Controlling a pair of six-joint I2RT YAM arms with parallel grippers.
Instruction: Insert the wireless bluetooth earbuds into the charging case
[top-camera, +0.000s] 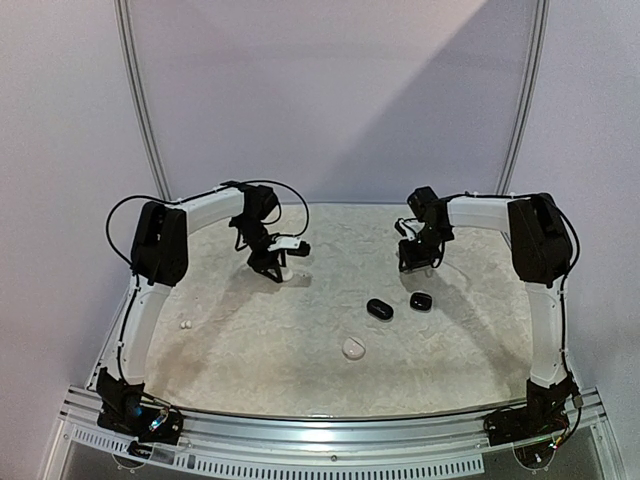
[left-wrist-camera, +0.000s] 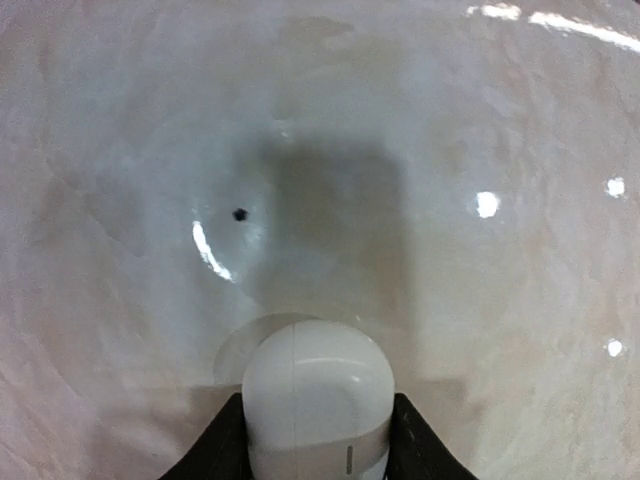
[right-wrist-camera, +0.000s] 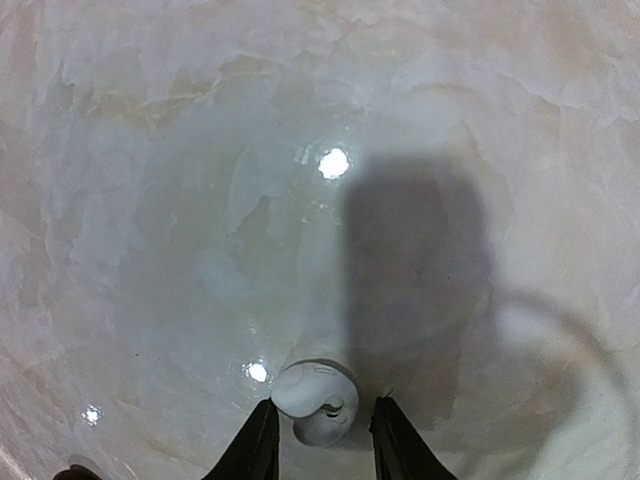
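Note:
My left gripper (top-camera: 275, 266) is shut on a closed white charging case (left-wrist-camera: 318, 395), which fills the gap between its jaws just above the table; the case has a seam and a small indicator slit. My right gripper (top-camera: 418, 262) is low over the table at the back right. In the right wrist view a small white earbud (right-wrist-camera: 316, 400) lies between its open fingers (right-wrist-camera: 255, 445), touching the left one with a gap to the right one. Another tiny white earbud (top-camera: 185, 324) lies on the table at the left.
Two black pebble-shaped pieces (top-camera: 379, 309) (top-camera: 420, 300) lie in front of the right gripper. A white rounded piece (top-camera: 353, 348) lies near the middle front. The marbled table (top-camera: 300, 380) ends at a metal rail along the front.

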